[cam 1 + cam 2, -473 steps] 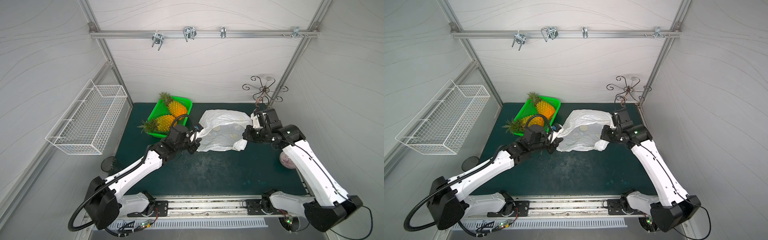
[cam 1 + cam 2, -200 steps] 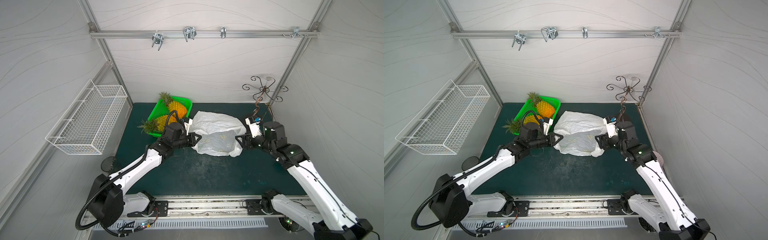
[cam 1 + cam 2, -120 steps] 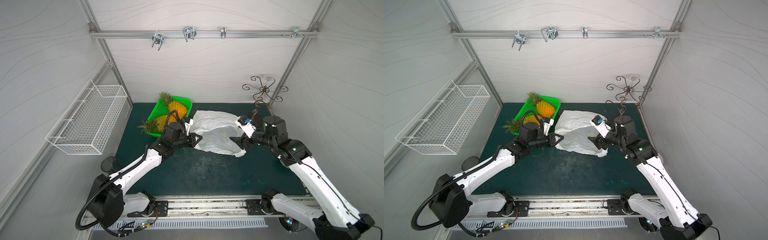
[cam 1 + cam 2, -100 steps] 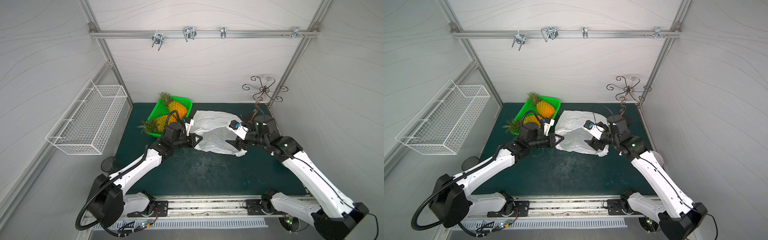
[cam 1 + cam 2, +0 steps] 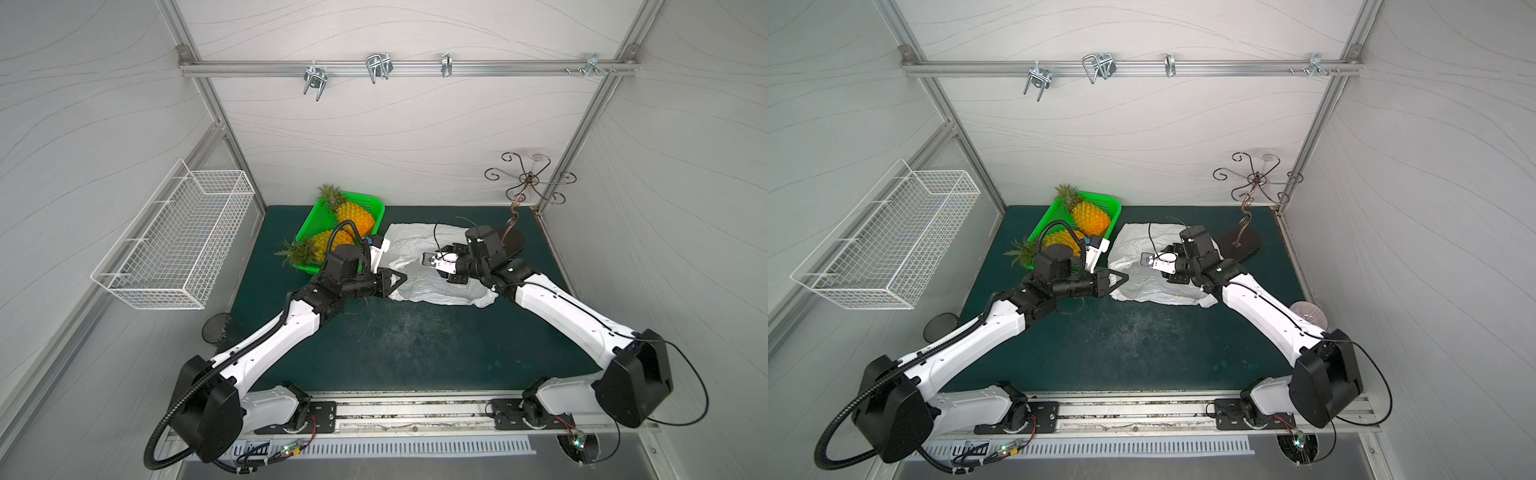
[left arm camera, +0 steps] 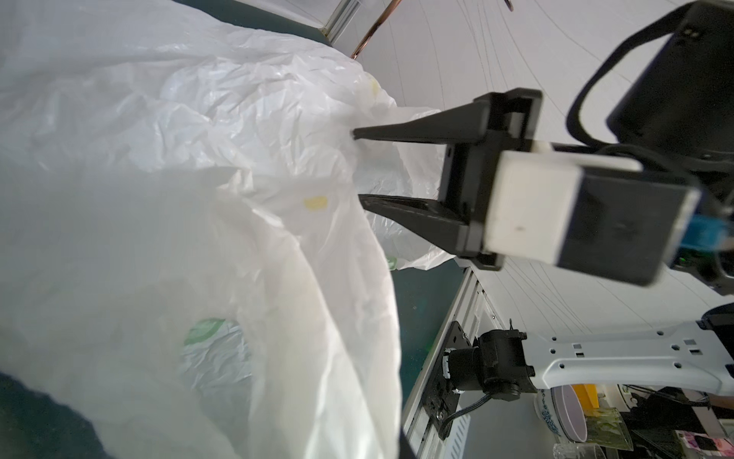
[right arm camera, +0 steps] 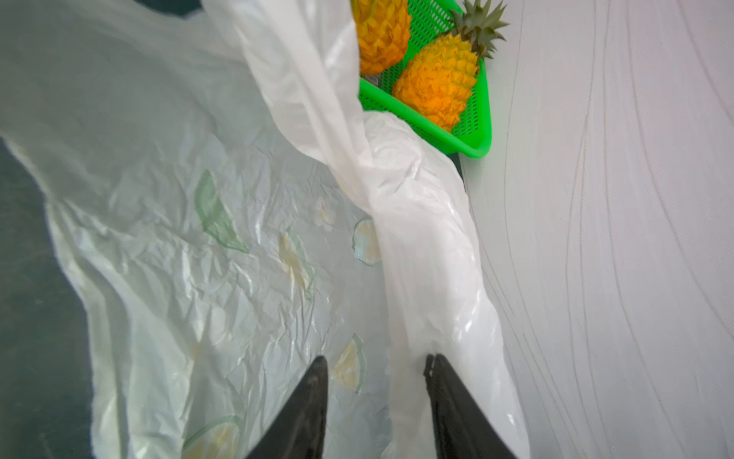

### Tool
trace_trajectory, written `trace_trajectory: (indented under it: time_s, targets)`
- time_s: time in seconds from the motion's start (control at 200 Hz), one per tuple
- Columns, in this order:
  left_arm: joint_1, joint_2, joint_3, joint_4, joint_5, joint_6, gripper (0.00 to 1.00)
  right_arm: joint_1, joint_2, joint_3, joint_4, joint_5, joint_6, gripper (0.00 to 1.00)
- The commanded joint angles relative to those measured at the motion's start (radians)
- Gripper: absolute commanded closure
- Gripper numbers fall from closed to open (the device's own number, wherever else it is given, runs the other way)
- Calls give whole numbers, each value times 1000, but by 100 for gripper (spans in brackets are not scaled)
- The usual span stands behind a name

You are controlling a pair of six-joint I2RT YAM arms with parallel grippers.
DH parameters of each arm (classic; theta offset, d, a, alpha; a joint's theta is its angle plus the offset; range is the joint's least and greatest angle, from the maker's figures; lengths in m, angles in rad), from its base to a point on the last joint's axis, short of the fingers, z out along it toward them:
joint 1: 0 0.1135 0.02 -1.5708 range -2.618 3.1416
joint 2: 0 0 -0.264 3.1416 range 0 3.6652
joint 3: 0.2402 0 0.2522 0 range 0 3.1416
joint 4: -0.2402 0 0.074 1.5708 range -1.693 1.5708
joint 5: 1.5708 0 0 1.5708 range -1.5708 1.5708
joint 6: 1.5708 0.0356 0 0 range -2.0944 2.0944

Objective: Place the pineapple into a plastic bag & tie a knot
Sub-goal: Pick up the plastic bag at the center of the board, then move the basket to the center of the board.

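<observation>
The white plastic bag [image 5: 411,237] [image 5: 1142,241] lies crumpled on the dark green mat, and its mouth is lifted on the left. My left gripper [image 5: 400,277] [image 5: 1124,277] is shut on the bag's left edge. In the left wrist view bag film [image 6: 178,139] hides its jaws. My right gripper [image 6: 357,166] [image 7: 373,363] hovers over the bag's middle. It is open, with a fold of the bag [image 7: 417,258] by its fingertips. Two pineapples [image 5: 353,216] [image 5: 328,243] [image 7: 437,85] lie in the green tray. A knot is out of view.
The green perforated tray [image 5: 316,216] [image 7: 468,147] sits at the back left, touching the bag. A curly metal hook stand [image 5: 519,199] rises at the back right corner. A white wire basket [image 5: 174,245] hangs on the left wall. A rail [image 5: 415,411] runs along the front edge.
My right arm has swung from the bag's right edge to over its middle, and its jaws have opened. The left gripper has kept its hold on the bag's left edge.
</observation>
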Motion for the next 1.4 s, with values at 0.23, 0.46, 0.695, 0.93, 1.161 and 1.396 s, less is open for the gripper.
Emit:
trace_trajectory:
  time_s: [0.23, 0.46, 0.695, 0.93, 1.161, 1.396]
  targets:
    - [-1, -62, 67, -49, -12, 101, 100, 5, -69, 86, 23, -27, 73, 100]
    - [-1, -62, 84, 0, 54, 20, 100, 12, -158, 111, -112, -119, 219, 44]
    - [1, -93, 161, -200, -54, -177, 100, 11, -336, 146, -57, -130, 729, 21]
    - [3, -196, 294, -594, -240, -222, 100, 11, -312, 224, -244, 83, 995, 23]
    - [5, -277, 441, -1020, -256, -257, 100, 11, -194, 301, -248, 152, 1086, 26]
    - [5, -396, 537, -1404, -574, -439, 100, 29, -13, 319, -161, 139, 1282, 32]
